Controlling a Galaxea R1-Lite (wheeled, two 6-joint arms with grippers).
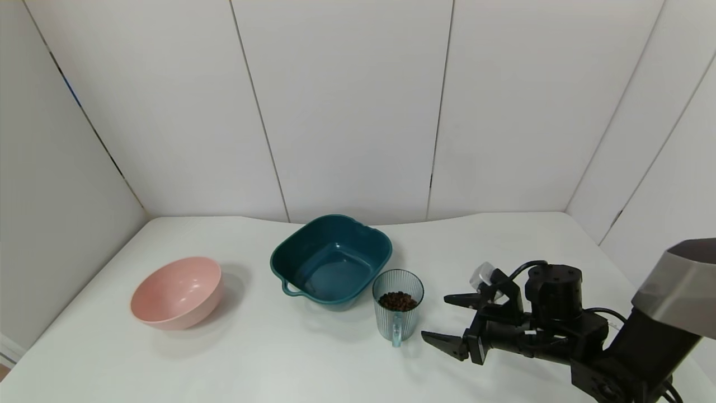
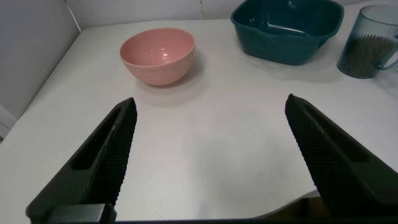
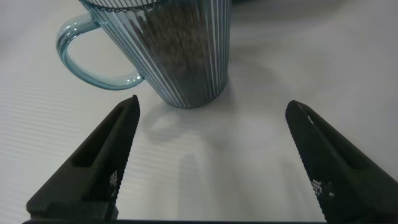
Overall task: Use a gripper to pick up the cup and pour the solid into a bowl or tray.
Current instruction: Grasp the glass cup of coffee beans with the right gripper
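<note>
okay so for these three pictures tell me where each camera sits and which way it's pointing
Head view: on the robot's head, looking down at the table; the right gripper shows, open beside the cup.
Left wrist view: on the left arm's wrist, facing the pink bowl between the open left gripper.
Right wrist view: on the right wrist, facing the cup close up.
Shared: cup and teal bowl appear in head and left wrist views.

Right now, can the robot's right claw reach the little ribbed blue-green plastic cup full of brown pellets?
Probably yes. The right gripper is open beside the ribbed blue-green plastic cup, facing it, with only bare white table between them. Nothing blocks the way.
</note>
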